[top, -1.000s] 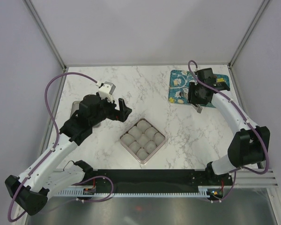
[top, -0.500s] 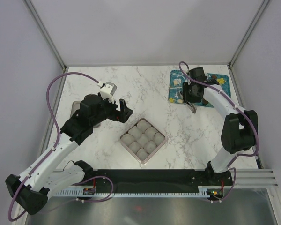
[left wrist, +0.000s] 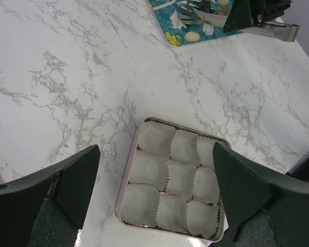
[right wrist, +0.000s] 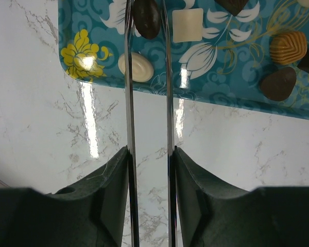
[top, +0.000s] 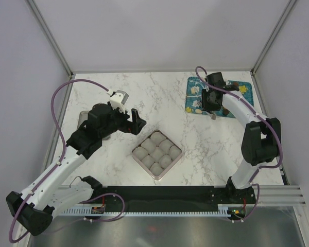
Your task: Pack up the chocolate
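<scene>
Between tips of tongs (right wrist: 166, 62) ahead of right gripper (right wrist: 150, 152): dark chocolate (right wrist: 147, 18), lying on teal mat (right wrist: 232, 67) | clenched on tongs, blades straddling for a pinch; bite on it unclear | left gripper (left wrist: 155, 149) spread wide above box (left wrist: 124, 195) of empty cups (left wrist: 144, 170), likely waiting clear.

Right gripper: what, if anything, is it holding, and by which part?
Metal tongs, pinched on the outer sides of both blades; a dark chocolate sits between their tips.
</scene>
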Controlling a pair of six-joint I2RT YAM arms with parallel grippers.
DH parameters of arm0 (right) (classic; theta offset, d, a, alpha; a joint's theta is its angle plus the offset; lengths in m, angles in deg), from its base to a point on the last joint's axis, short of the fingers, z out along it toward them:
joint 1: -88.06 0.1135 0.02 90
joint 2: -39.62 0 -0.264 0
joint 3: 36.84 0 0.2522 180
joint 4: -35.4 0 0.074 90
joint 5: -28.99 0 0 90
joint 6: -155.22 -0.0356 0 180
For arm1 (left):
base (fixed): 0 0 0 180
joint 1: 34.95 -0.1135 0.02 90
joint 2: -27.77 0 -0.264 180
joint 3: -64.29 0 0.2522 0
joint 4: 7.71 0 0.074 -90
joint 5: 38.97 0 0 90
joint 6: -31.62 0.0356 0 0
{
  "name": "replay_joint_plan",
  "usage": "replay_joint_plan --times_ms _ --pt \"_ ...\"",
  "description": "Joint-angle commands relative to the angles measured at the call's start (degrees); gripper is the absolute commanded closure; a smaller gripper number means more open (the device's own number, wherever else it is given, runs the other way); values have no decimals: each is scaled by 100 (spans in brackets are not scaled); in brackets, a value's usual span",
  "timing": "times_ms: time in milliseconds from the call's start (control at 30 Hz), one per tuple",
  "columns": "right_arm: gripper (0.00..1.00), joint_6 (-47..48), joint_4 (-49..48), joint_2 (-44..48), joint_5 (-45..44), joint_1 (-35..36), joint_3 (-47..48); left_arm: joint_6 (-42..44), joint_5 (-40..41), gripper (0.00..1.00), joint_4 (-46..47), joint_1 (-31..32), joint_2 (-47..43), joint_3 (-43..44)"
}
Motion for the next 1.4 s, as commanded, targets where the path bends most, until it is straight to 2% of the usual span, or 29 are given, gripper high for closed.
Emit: replay_joint_plan --times_ms 0,233,367,567,833,967,1200,1367 --pt "55 2 -4 108 125 40 127 99 7 2 150 1 -13 209" --pt "63 -121 171 354 74 75 135 116 69 1 150 1 -21 200" --pt "67 -218 479 530 -58 207 626 108 78 2 142 1 -22 183" --pt "69 -376 813 925 -6 962 848 46 51 2 115 1 -21 183" --pt "71 -981 849 1690 362 2272 242 -138 174 3 -262 1 -48 332" --pt "72 -1316 770 2041 425 2852 -162 -130 358 4 -429 1 -407 104" --pt "72 -1756 524 2244 354 3607 -725 -42 815 3 -553 1 -1031 -248" --pt "72 -1976 479 2165 48 4065 -971 -24 1061 2 -544 1 -1146 -248"
